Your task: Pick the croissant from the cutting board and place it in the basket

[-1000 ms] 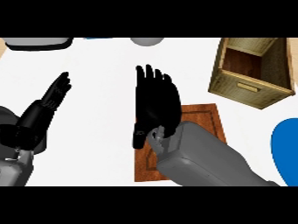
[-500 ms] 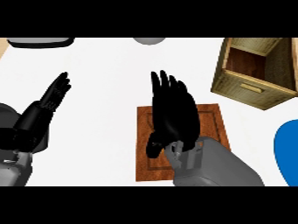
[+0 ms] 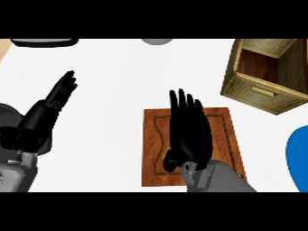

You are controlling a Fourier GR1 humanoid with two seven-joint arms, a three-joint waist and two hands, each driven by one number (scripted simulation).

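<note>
Wooden cutting board (image 3: pixel 219 135) is lying under the right robot hand (image 3: pixel 186 133), whose straight, empty fingers are hiding the croissant and risking a blind, misplaced grasp.

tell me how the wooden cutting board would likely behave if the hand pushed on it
The cutting board looks like a flat wooden slab lying flush on the white counter, so it would probably stay stiff and not tip. The counter looks smooth, so a sideways push might slide the board. The right hand, fingers straight, covers its middle; pressing straight down there would likely pin it.
</note>
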